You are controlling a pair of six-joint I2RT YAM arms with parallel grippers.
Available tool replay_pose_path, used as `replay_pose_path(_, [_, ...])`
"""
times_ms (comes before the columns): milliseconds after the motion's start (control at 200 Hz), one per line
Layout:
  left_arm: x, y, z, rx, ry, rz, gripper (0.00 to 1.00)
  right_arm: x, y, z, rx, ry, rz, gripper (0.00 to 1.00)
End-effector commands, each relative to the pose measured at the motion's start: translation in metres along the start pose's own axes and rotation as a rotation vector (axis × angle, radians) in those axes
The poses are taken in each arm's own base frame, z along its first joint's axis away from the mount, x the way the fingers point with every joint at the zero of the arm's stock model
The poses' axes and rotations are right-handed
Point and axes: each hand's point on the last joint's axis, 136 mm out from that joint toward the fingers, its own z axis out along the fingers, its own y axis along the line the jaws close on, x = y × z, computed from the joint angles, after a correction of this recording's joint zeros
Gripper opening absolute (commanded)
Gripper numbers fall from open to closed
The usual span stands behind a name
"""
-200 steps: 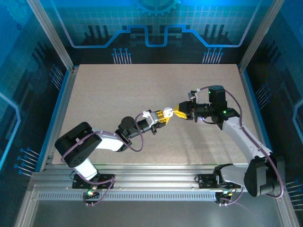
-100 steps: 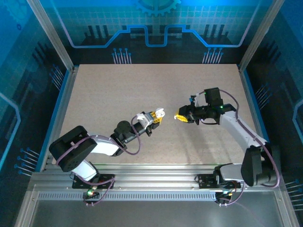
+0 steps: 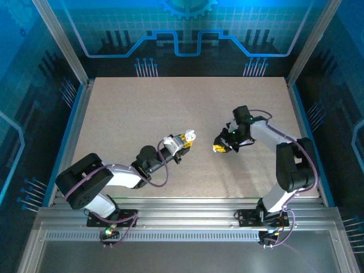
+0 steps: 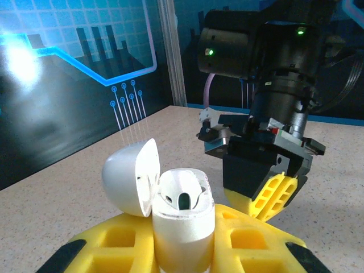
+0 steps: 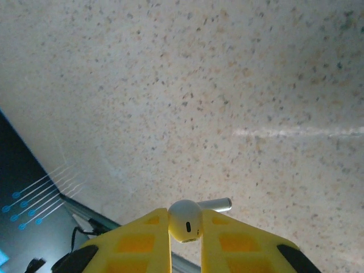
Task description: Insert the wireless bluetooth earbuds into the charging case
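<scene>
Far left, from above: left arm stretched low across the speckled beige bench (image 3: 142, 108), reaching up and to the right. At its tip, left end effector (image 3: 183, 140), yellow fingers (image 4: 119, 242) clamped on the charging case (image 3: 190, 135).

In the left wrist view, case standing upright between the fingers. Long axis in line with them, mouth aimed away from the wrist and toward the right arm. Smooth glossy white plastic, rounded like a pebble. Lid (image 4: 129, 177) flipped open, hinged at the case's left edge and tilted out to the left. Inside the mouth, a pale moulded recess with one dark oval spot. Fingers of blocky yellow plastic, ribbed with square pockets.

Further right, apart from the case, right end effector (image 3: 219, 147): black body, the same yellow latticed fingers, angled down toward the bench.

In the right wrist view, clamped on one earbud (image 5: 185, 220) by its rounded head. White and glossy, with a small dark oval on the head. Stem (image 5: 216, 203) a slim straight rod sticking out to the right, nearly level. Long axis left to right, crosswise to the fingers. Beyond it, matte bench, cream with fine dark flecks.
</scene>
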Motion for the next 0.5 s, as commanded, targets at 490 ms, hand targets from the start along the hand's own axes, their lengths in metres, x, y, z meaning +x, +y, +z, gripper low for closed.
replay_pose_path(490, [0.002,0.005,-0.007,-0.034,0.007,0.033,0.11,-0.012,-0.026,0.044,0.16,0.088,0.008,0.21])
